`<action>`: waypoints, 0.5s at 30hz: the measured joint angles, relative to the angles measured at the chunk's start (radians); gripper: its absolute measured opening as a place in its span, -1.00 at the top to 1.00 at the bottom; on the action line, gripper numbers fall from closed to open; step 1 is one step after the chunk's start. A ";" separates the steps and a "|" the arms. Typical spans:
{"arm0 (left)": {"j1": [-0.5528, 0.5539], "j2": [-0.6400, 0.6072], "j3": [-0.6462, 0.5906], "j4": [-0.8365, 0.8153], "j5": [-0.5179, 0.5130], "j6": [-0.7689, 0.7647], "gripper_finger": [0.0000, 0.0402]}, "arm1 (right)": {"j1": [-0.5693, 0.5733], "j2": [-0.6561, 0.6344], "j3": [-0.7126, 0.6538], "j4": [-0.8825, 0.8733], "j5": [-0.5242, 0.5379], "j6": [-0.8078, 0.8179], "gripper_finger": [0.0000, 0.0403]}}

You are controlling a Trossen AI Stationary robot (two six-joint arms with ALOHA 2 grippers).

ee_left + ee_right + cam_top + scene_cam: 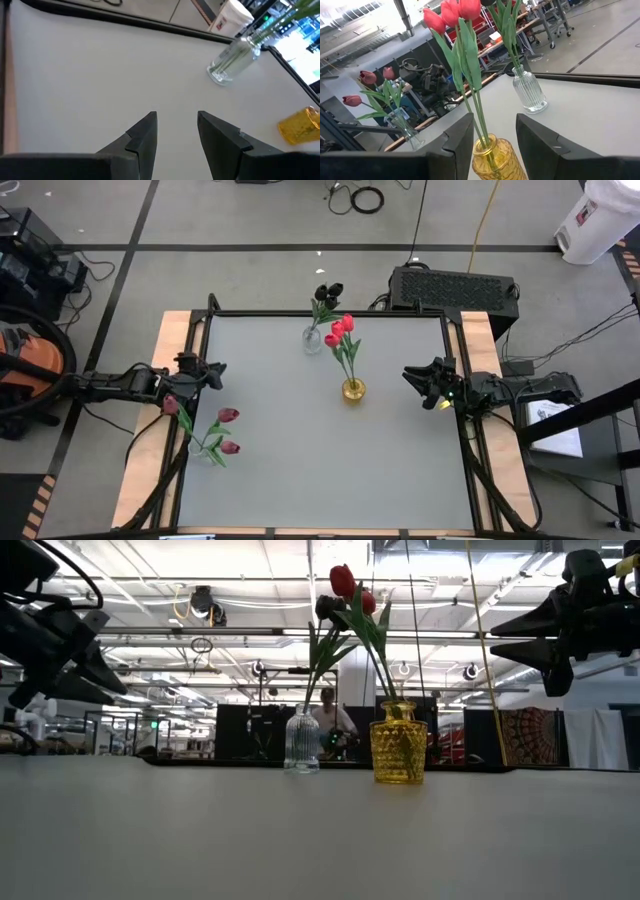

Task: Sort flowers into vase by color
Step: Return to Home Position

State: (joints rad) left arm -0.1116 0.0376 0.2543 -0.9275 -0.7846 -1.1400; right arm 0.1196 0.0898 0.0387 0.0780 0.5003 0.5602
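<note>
The left gripper hovers over the table's left edge, fingers apart, nothing in them. Just nearer the front, a clear vase has three dark red tulips. Mid-table by the far edge, a ribbed glass vase holds the black tulips. Close beside it, the yellow vase has the pink tulips. The right gripper hangs at the right edge, also partly open and empty.
</note>
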 joint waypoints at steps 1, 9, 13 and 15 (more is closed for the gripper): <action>0.000 0.000 0.000 0.000 0.006 0.000 0.26 | 0.000 0.000 0.000 0.000 0.000 0.000 0.31; 0.000 0.000 0.000 0.001 0.013 0.000 0.26 | 0.000 0.000 0.000 0.000 0.000 0.000 0.31; 0.000 0.000 0.000 0.001 0.015 0.000 0.26 | 0.000 0.000 0.000 0.000 0.000 0.000 0.31; 0.000 0.000 0.000 0.001 0.015 0.000 0.26 | 0.000 0.000 0.000 0.000 0.000 0.000 0.31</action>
State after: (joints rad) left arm -0.1116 0.0376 0.2543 -0.9264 -0.7700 -1.1400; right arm 0.1196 0.0898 0.0387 0.0780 0.5003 0.5606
